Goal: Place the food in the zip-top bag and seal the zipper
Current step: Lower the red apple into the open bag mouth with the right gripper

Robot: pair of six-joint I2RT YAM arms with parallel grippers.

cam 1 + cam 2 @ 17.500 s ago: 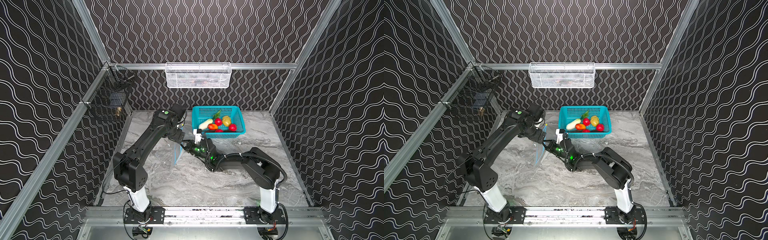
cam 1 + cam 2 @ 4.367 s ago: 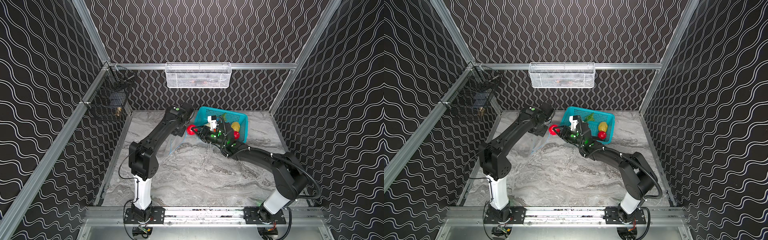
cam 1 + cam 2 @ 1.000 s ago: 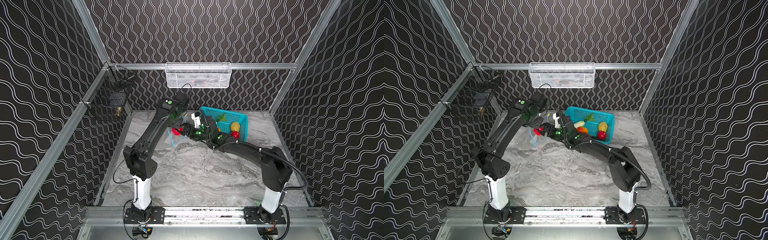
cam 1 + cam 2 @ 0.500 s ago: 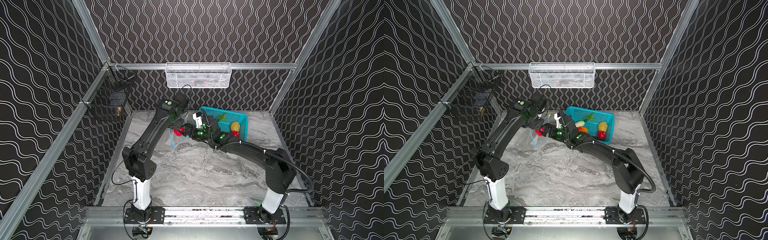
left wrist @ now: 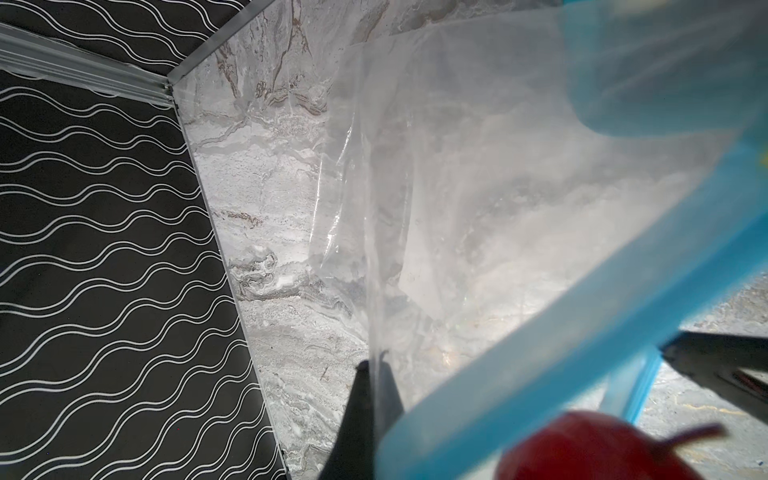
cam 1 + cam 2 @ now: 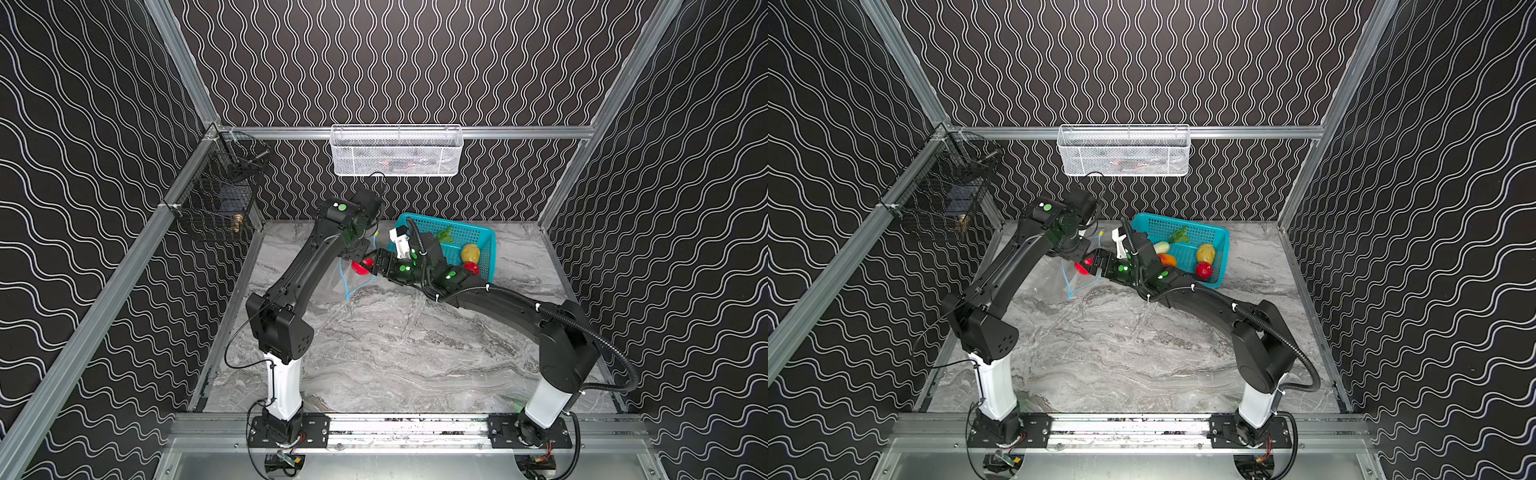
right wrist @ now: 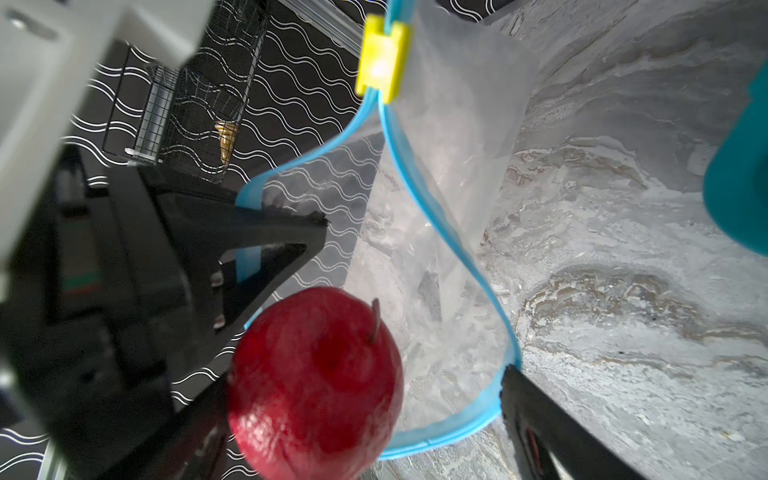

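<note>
The clear zip-top bag [image 6: 330,280] hangs at the back left of the table, its mouth open. My left gripper [image 5: 374,365] is shut on the bag's edge beside the light blue zipper [image 7: 440,232]. The yellow slider [image 7: 382,68] sits at the zipper's far end. My right gripper [image 7: 365,378] is open at the bag's mouth. A red round food piece [image 7: 316,386] rests against one finger, with a clear gap to the other finger [image 7: 540,415]. In both top views that red piece [image 6: 362,267] [image 6: 1084,266] shows between the two grippers.
The teal basket [image 6: 484,239] stands behind my right arm, holding a potato [image 6: 1205,251], a red one [image 6: 1203,270], a leafy green [image 6: 1178,235], a white-green long one [image 6: 1160,247] and an orange piece [image 6: 1168,259]. A white wire basket [image 6: 397,151] and a black wire cage [image 6: 216,203] hang on the walls.
Seconds ago my right gripper brought the red piece from the basket side to the bag's mouth. Over the last second it shifted only slightly; my left gripper stays shut on the bag.
</note>
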